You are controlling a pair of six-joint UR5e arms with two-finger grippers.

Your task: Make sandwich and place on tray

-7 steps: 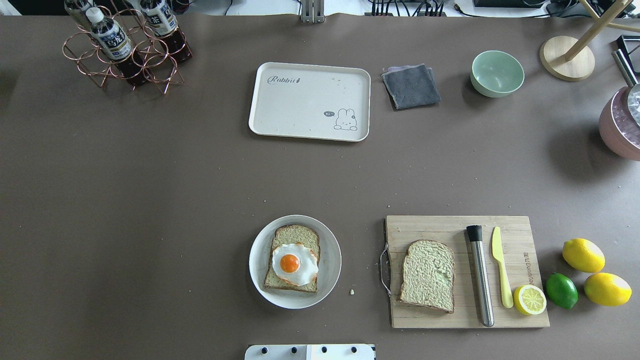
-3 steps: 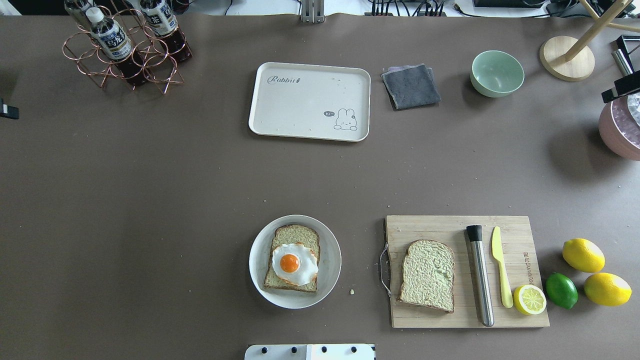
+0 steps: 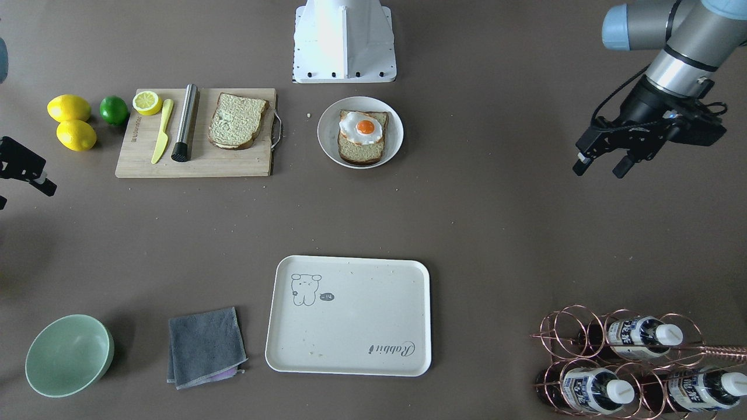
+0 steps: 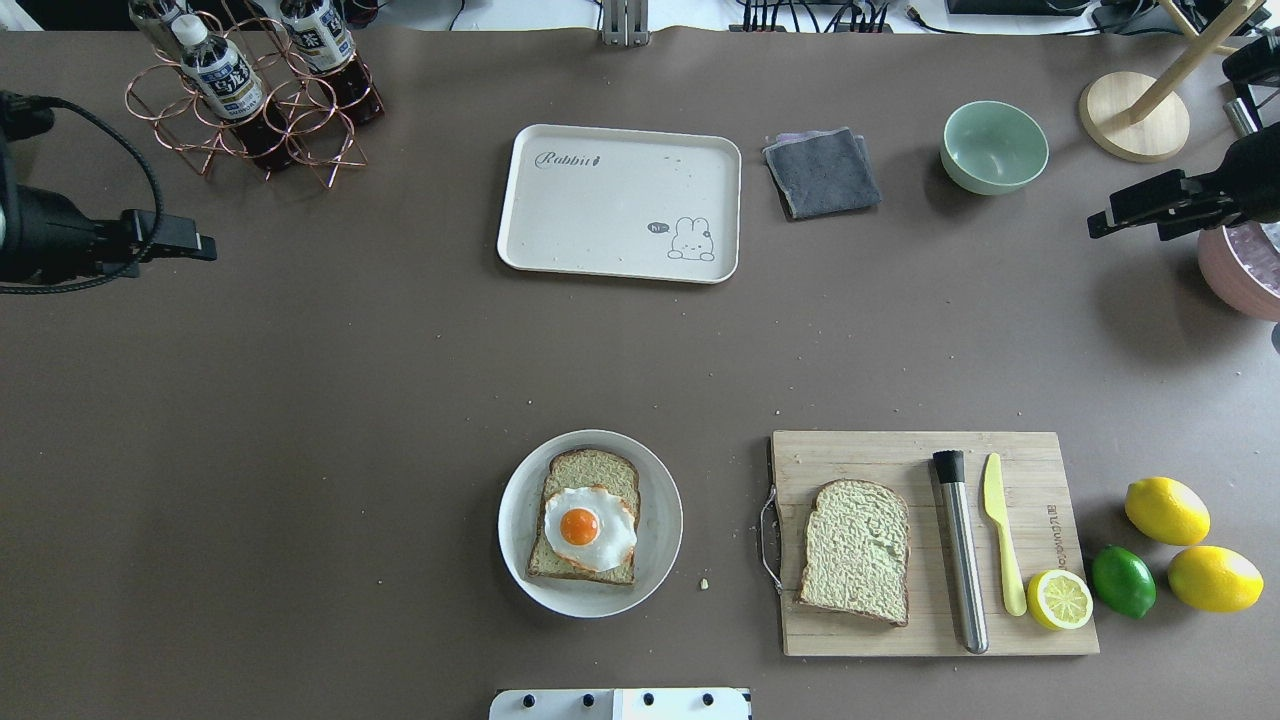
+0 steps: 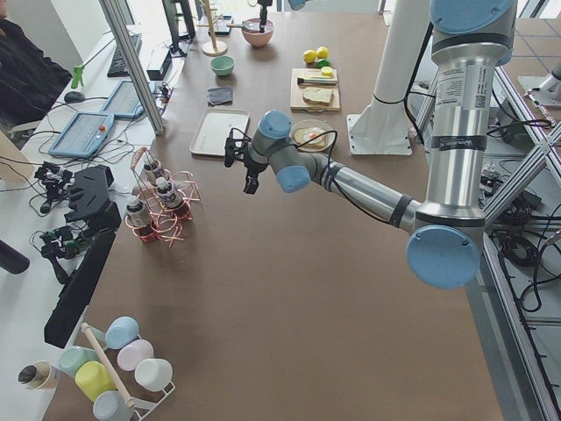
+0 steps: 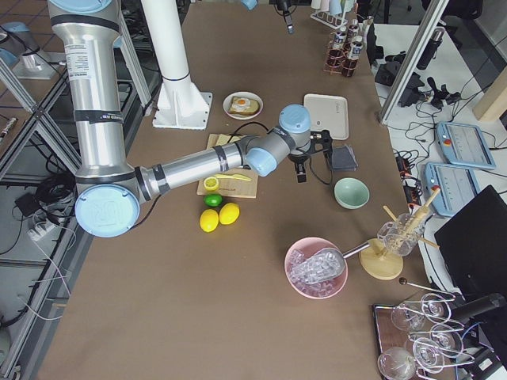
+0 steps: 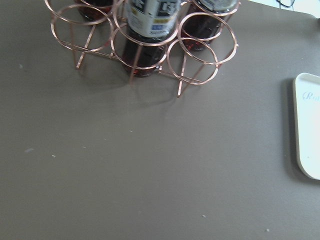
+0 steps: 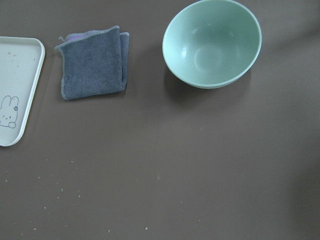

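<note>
One slice of toast (image 4: pixel 590 470) lies on a round white plate (image 4: pixel 665 520) with a fried egg (image 4: pixel 588 528) on top of it. A second slice (image 4: pixel 856 550) lies bare on the wooden cutting board (image 4: pixel 870 455). The cream tray (image 4: pixel 620 203) with the rabbit drawing is empty at the far middle; its edge shows in both wrist views (image 7: pixel 310 125) (image 8: pixel 17 75). My left gripper (image 3: pixel 599 166) is open and empty, in the air by the bottle rack. My right gripper (image 4: pixel 1125 215) is open and empty, near the green bowl (image 4: pixel 995 147).
A copper rack with bottles (image 4: pixel 250 95) stands far left. A grey cloth (image 4: pixel 822 172) lies beside the tray. On the board are a steel muddler (image 4: pixel 962 550), a yellow knife (image 4: pixel 1000 530) and a lemon half (image 4: pixel 1060 599). Lemons and a lime (image 4: pixel 1122 580) lie right. A pink ice bowl (image 4: pixel 1240 265) is far right.
Both arms have come into the overhead view from the sides, the left from the left edge and the right from the right edge. Food, plate and tray have not moved.
</note>
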